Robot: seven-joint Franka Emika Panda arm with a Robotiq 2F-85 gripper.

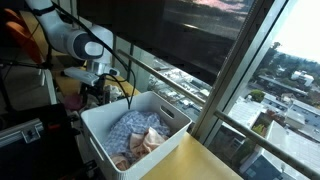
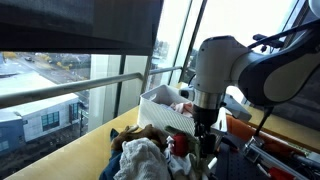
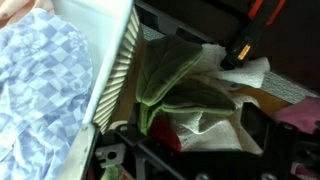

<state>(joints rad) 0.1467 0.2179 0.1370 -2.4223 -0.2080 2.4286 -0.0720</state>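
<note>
By the window (image 1: 270,90), a green soft toy (image 3: 185,85) lies between the parted jaws.

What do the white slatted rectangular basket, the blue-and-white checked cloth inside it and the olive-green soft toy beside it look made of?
White slatted basket: likely moulded plastic, matte, judging by even ribs and smooth rim. Blue-and-white checked cloth: woven fabric, possibly cotton; soft matte folds. Olive-green soft toy: padded soft textile, leaf-shaped with stitched seams; fibre unclear.

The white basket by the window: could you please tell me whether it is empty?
No, the white basket holds crumpled cloths, among them a blue checked cloth.
</note>
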